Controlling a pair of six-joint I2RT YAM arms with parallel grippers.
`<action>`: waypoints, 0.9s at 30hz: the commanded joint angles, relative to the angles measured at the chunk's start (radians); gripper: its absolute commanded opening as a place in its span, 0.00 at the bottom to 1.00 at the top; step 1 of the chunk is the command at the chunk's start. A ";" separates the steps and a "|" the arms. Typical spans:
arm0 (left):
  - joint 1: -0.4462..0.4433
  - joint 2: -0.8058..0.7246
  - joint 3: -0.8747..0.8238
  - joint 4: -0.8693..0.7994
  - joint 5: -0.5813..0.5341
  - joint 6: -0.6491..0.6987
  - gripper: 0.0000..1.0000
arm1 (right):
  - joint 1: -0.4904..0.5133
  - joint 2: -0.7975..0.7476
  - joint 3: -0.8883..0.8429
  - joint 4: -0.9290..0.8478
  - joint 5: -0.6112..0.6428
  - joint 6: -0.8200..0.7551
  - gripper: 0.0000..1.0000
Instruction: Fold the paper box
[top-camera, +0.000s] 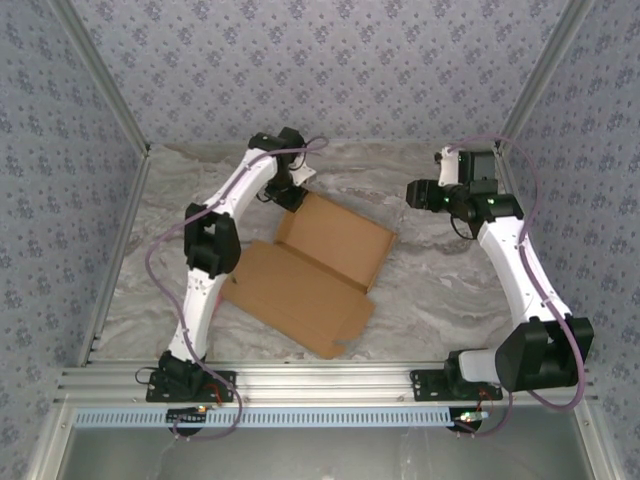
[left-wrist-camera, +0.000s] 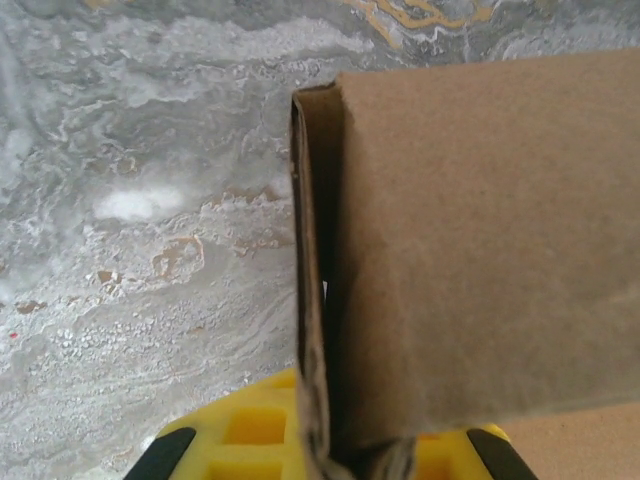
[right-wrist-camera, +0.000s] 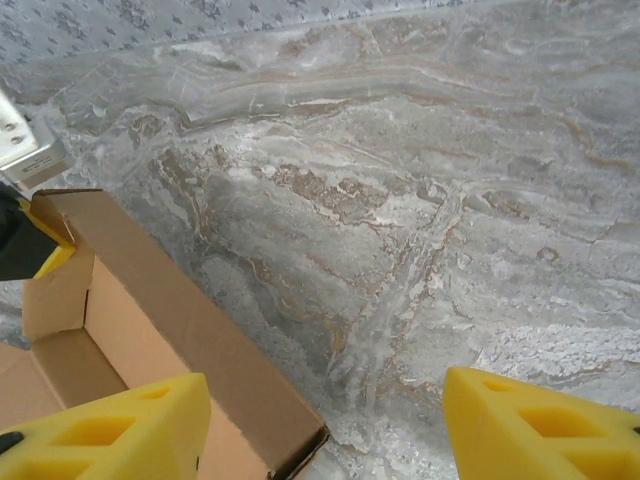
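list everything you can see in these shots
paper box: one, plain brown cardboard, partly folded, mid-table
table: one, grey marbled, under everything
walls: three, blue-grey floral pattern, around the table
rail: one, silver metal, near edge, bearing the arm bases
left arm: one, white and black, reaching to the box's far left corner
right arm: one, white and black, right of the box
left gripper: one, yellow fingers, shut on a raised flap of the box
right gripper: one, yellow fingers, open, above the table beside the box
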 joint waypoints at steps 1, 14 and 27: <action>-0.013 0.103 0.206 -0.241 -0.038 0.039 0.05 | 0.015 0.002 -0.052 0.010 -0.023 0.018 0.65; -0.014 0.182 0.316 -0.189 -0.053 0.025 0.34 | 0.145 0.179 -0.045 0.067 -0.003 0.007 0.66; -0.003 0.213 0.284 -0.076 -0.033 0.006 0.50 | 0.187 0.204 0.011 0.027 0.080 -0.039 0.66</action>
